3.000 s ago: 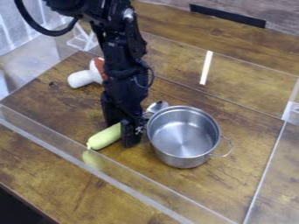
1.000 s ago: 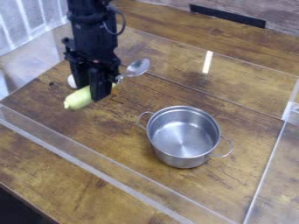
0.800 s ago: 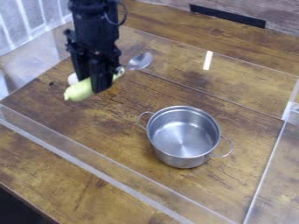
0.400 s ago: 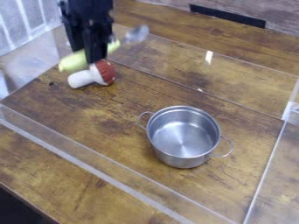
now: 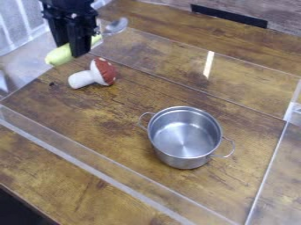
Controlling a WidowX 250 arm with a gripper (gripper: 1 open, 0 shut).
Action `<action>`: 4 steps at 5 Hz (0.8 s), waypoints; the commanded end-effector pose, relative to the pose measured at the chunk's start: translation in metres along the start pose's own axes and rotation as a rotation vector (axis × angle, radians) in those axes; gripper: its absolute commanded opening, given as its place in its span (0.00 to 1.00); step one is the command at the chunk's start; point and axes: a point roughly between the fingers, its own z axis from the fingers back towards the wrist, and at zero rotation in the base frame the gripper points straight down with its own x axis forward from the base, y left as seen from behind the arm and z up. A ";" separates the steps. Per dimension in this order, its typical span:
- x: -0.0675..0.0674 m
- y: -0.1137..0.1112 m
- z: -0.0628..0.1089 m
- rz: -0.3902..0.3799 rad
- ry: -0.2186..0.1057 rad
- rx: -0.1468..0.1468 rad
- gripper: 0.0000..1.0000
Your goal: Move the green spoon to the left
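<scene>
The green spoon (image 5: 60,54) hangs in the air at the upper left, its yellow-green handle end low at the left and its grey bowl (image 5: 115,25) raised to the right. My black gripper (image 5: 77,44) points down and is shut on the spoon's handle around its middle. Spoon and gripper are above the table's far left part, just up and left of the mushroom toy (image 5: 91,74). The gripper's body hides the middle of the spoon.
A red-capped white mushroom toy lies on its side on the wooden table. A steel pot (image 5: 185,135) with two handles stands right of centre. A low clear wall (image 5: 141,190) runs along the front and sides, and a pale grey sheet with white lines hangs at the far left.
My gripper has carried the spoon up and to the left in the picture, away from the pot, uncovering the mushroom toy. The pot has stayed in place.
</scene>
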 end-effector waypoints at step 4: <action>-0.014 0.039 0.004 0.213 -0.029 -0.011 0.00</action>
